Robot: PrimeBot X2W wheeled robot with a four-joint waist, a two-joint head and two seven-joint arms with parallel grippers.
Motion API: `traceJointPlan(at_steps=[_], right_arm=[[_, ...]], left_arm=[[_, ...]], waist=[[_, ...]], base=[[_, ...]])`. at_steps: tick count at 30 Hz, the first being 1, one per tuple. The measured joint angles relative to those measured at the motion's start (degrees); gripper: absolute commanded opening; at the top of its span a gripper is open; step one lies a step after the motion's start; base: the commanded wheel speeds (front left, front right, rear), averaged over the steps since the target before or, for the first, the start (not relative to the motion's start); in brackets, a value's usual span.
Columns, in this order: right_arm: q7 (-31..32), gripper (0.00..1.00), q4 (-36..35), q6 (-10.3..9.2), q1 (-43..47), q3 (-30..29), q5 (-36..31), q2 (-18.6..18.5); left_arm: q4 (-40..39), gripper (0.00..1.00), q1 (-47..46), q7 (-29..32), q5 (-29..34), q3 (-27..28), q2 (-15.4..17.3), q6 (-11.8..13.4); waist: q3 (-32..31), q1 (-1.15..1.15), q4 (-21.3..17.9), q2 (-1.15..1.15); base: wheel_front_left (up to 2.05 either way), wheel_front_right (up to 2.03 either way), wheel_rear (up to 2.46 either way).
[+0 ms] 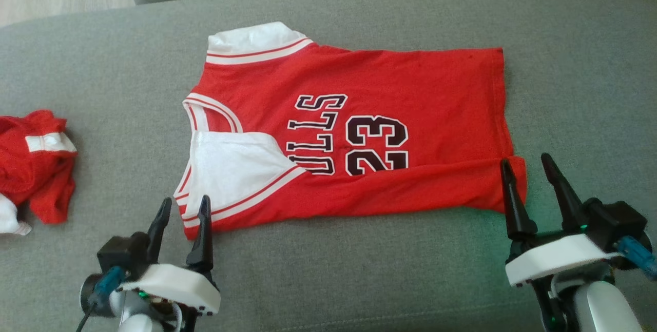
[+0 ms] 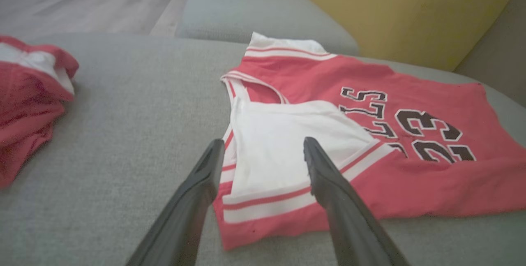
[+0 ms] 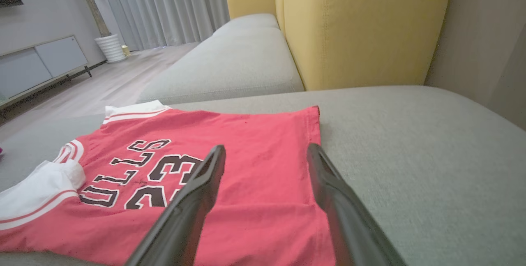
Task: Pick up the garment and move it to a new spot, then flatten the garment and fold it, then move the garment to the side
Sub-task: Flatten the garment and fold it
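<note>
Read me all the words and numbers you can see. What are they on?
"ULLS": black letters on the red jersey; whatever comes before is covered by its folded-over white flap.
"23": beside it, same jersey, partly tucked under a fold.
Crumpled red garment: no text visible.

Your head camera looks down on the whole jersey (image 1: 410, 80) from above. Your wrist cameras sit low and close over its opposite ends, both sharing the printed number (image 1: 377, 144).
</note>
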Motion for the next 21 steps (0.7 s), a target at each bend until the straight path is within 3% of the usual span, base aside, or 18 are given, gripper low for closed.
traceJointPlan(at_steps=[10, 17, 18, 20, 21], right_arm=[[8.59, 1.0, 10.49, 0.0, -2.54, -2.98, 2.87, -0.25], [13.84, 1.0, 13.6, 0.0, -4.4, -4.93, 3.02, -0.1], [14.66, 1.0, 14.01, 0.0, -4.44, -4.93, 3.16, -0.09], [15.81, 0.99, 14.19, 0.0, -4.5, -4.91, 3.36, 0.2], [15.94, 0.44, 14.18, 0.0, -4.69, -4.92, 3.39, 0.24]], left_arm=[[8.89, 1.0, -4.7, 6.79, -4.79, 0.53, -0.27, -1.25], [10.89, 1.0, -6.92, 9.76, -7.64, 1.26, -0.64, -2.26], [11.03, 0.62, -7.3, 10.29, -7.79, 1.19, -0.64, -2.41], [11.25, 0.0, -7.89, 10.85, -8.12, 1.16, -0.59, -2.78], [11.44, 0.0, -8.16, 11.34, -8.13, 1.19, -0.58, -2.79]], waist=[[3.29, 0.0, 0.13, 0.0], [4.98, 0.0, 0.48, 0.0], [5.15, 0.0, 0.53, 0.0], [5.44, 0.0, 0.6, 0.0], [5.58, 0.0, 0.6, 0.0]], base=[[0.0, 0.0, 0.0], [0.0, 0.0, 0.0], [0.0, 0.0, 0.0], [0.0, 0.0, 0.0], [0.0, 0.0, 0.0]])
